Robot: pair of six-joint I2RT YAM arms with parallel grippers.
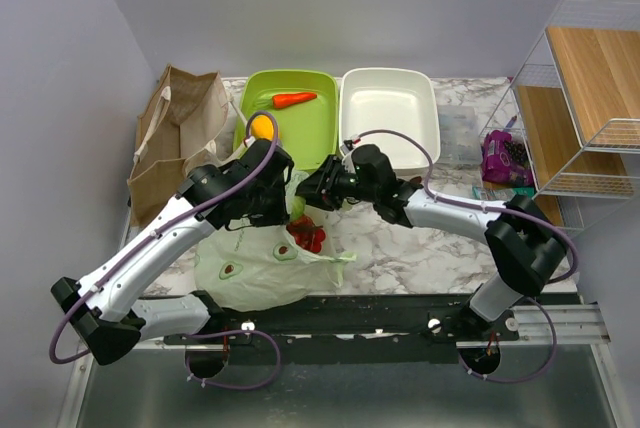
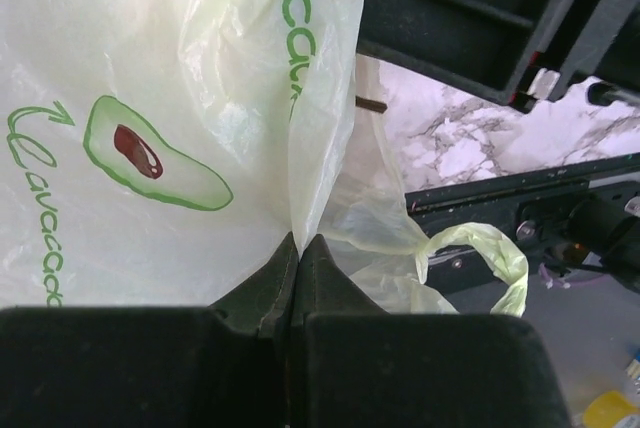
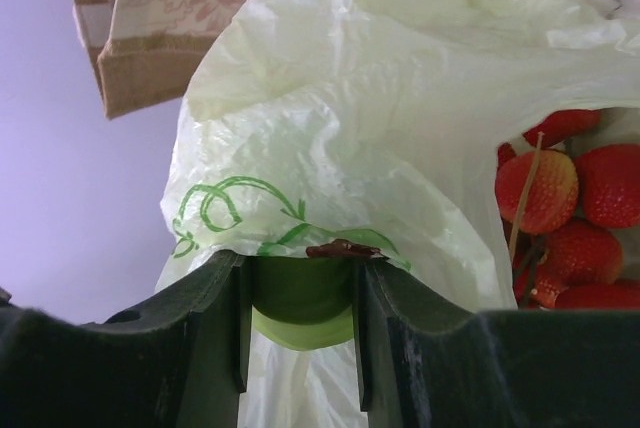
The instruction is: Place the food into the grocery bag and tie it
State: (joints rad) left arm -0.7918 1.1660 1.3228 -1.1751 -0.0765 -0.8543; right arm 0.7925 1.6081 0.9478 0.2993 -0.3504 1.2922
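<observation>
The grocery bag (image 1: 258, 263), pale green with avocado prints, lies open at the table's front; it fills the left wrist view (image 2: 180, 98) and the right wrist view (image 3: 350, 118). A cluster of red fruit (image 1: 308, 236) lies inside its mouth, also in the right wrist view (image 3: 565, 213). My left gripper (image 1: 278, 200) is shut on a fold of the bag's rim (image 2: 293, 245). My right gripper (image 1: 312, 191) is at the bag's mouth, shut on a round green piece, apparently the cabbage (image 3: 300, 298). A yellow pepper (image 1: 262, 126) lies in the green tray (image 1: 310, 133).
An orange carrot (image 1: 295, 100) lies in the green tray. A white tray (image 1: 388, 133) stands beside it. A brown paper bag (image 1: 175, 138) stands at the back left. A purple packet (image 1: 507, 156) and a wire shelf (image 1: 585, 98) are at the right. One loose bag handle (image 2: 490, 248) sticks out to the right of the bag's mouth.
</observation>
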